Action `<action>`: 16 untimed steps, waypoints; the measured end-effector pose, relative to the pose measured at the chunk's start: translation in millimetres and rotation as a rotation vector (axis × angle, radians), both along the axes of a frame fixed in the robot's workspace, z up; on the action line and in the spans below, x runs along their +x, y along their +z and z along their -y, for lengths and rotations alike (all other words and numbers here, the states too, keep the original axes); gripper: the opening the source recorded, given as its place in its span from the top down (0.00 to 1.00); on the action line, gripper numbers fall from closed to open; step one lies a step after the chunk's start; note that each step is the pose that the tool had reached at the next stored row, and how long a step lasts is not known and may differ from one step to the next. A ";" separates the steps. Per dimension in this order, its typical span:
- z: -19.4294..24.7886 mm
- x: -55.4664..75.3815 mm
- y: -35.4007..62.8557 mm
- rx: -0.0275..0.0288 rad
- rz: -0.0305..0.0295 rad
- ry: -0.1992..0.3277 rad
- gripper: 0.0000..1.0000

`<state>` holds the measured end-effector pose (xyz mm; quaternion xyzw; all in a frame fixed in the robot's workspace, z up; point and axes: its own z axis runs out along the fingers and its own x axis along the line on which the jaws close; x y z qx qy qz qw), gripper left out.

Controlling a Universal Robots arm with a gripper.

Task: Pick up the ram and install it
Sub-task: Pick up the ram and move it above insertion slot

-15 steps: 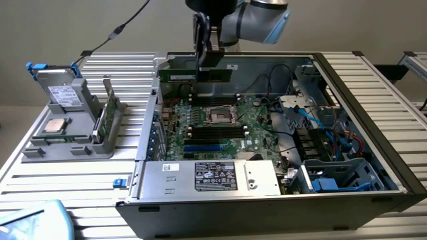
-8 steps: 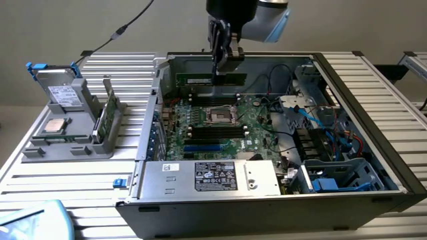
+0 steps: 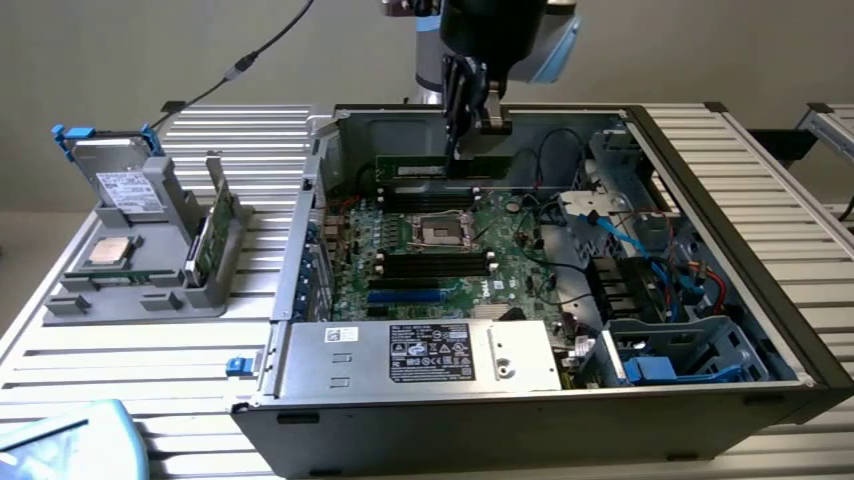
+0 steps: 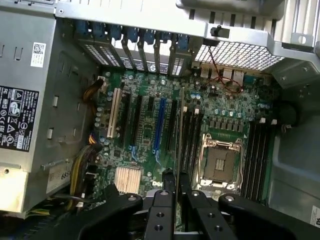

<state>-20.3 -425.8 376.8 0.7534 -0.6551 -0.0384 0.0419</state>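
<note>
The ram point(image 3: 434, 166) is a long, thin dark-green stick held level on its edge over the far part of the motherboard point(image 3: 441, 255), inside the open computer case point(image 3: 747, 300). My gripper point(image 3: 477, 150) comes down from above and is shut on the stick's upper edge near its middle. In the wrist view the ram point(image 4: 178, 140) appears edge-on as a thin line between the black fingers point(image 4: 164, 200), over the memory slots point(image 4: 190, 137) beside the processor socket point(image 4: 220, 162). The stick hangs above the board, apart from the slots.
A grey fixture tray point(image 3: 80, 300) on the exterior view's left carries a hard drive point(image 3: 127, 185), a square silver processor point(image 3: 110, 252) and an upright green card point(image 3: 214, 230). The power supply point(image 3: 427, 352) lines the case's near wall. Cables and drive bays point(image 3: 654, 280) crowd the right side.
</note>
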 end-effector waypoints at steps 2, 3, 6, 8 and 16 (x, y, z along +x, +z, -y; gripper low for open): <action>-4.2 0.5 -3.7 -0.0001 -0.0002 -0.001 0.86; -6.5 0.5 -5.6 0.0000 -0.0003 -0.001 0.86; -14.5 0.6 -11.0 0.0000 -0.0002 -0.001 0.86; -17.1 0.9 -13.7 0.0001 -0.0001 -0.002 0.86; -20.4 1.2 -17.1 -0.0050 0.0272 -0.028 0.86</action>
